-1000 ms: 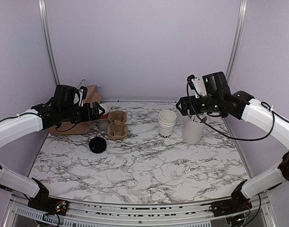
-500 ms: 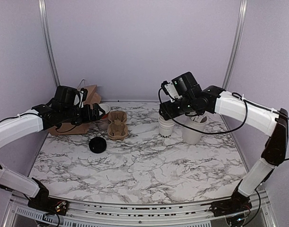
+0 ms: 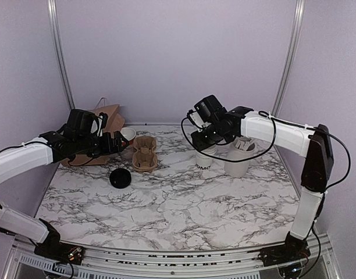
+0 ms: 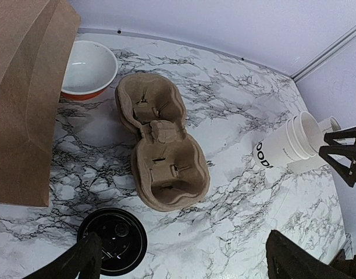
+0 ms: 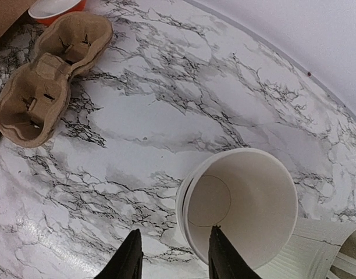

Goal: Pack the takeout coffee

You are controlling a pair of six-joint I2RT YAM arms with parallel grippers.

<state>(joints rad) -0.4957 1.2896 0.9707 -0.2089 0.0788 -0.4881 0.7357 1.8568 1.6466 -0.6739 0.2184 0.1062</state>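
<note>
Right wrist view: the right gripper [image 5: 175,232] is seen at the top white cup [image 5: 242,203] of the stack [image 3: 205,160]. That stack stands to the right of the brown cup carrier [image 5: 47,75], well apart from it. One finger is placed inside the cup and the other outside, so the cup's wall is between them. The fingers are half spread, and the wall does not look pinched yet.

The step in hand is judged to be the taking of one cup. Next, the fingers need to be pressed onto the wall. Then the cup needs to be lifted straight up, so the cups below are not pulled along.

The black lid [image 3: 120,178] is lying just beside the carrier, on its near left side. The left gripper [image 4: 184,247] is held spread wide near the carrier's left side, and nothing is held in it.
</note>
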